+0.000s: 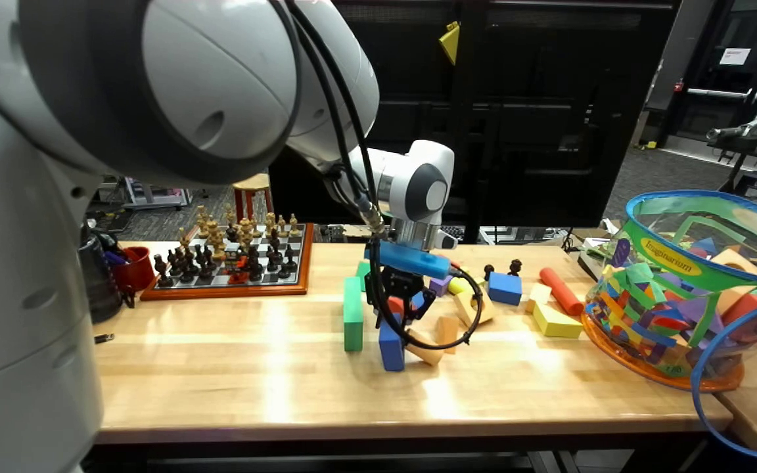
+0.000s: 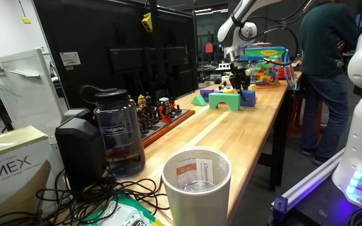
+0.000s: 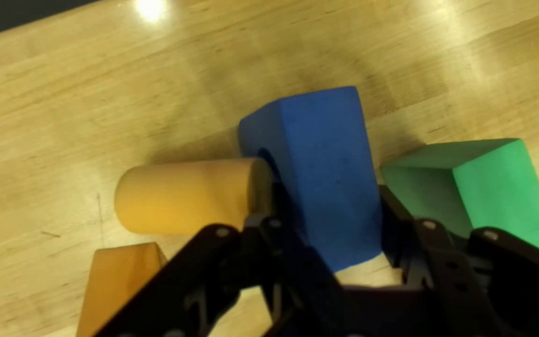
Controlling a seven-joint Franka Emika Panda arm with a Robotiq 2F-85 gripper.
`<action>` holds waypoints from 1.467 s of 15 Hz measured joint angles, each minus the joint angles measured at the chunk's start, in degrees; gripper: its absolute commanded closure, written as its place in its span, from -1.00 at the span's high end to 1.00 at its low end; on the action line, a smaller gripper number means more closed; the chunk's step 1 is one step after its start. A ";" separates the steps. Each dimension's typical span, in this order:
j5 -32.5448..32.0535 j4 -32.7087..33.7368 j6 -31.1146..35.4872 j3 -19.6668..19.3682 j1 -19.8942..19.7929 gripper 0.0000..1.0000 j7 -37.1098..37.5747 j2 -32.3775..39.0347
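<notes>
Fingers (image 3: 393,229) closed about the blue block (image 3: 332,168), one to each long side, spread only as wide as the block is thick; grip judged to be on, though the contact at picture-left is in shadow.

Wrist view: block lies squarely between the fingertips and runs on past them toward the top of the picture. Long axis roughly top to bottom, upper end leaning slightly left; the fingers cross its narrow dimension, nearer the lower end. Orange cylinder (image 3: 185,196) on its side at picture-left, one end up against the block and the fingertip there; touching or just short, cannot tell. Green arch block (image 3: 503,196) just beside the fingertip at picture-right. Orange rectangular block (image 3: 122,281) below the cylinder. Side clearance judged tight both ways.

In an exterior view: blue block appears to rest on the tabletop (image 1: 240,381), green arch block roughly parallel to it across a narrow gap. Well apart: yellow block (image 1: 556,323), red cylinder (image 1: 561,291), clear block bag (image 1: 654,259), chessboard (image 1: 305,263).

In an exterior view: green triangular prism (image 2: 199,100) and purple block (image 2: 206,93) near the arch, which hides part of the blue block; a rounded opening shows in the latter. Water bottle (image 2: 119,135) and white cup (image 2: 196,201) in the foreground.
</notes>
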 measured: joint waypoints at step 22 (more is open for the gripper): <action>-2.09 -3.04 -4.38 -0.11 0.31 -0.61 0.06 -8.97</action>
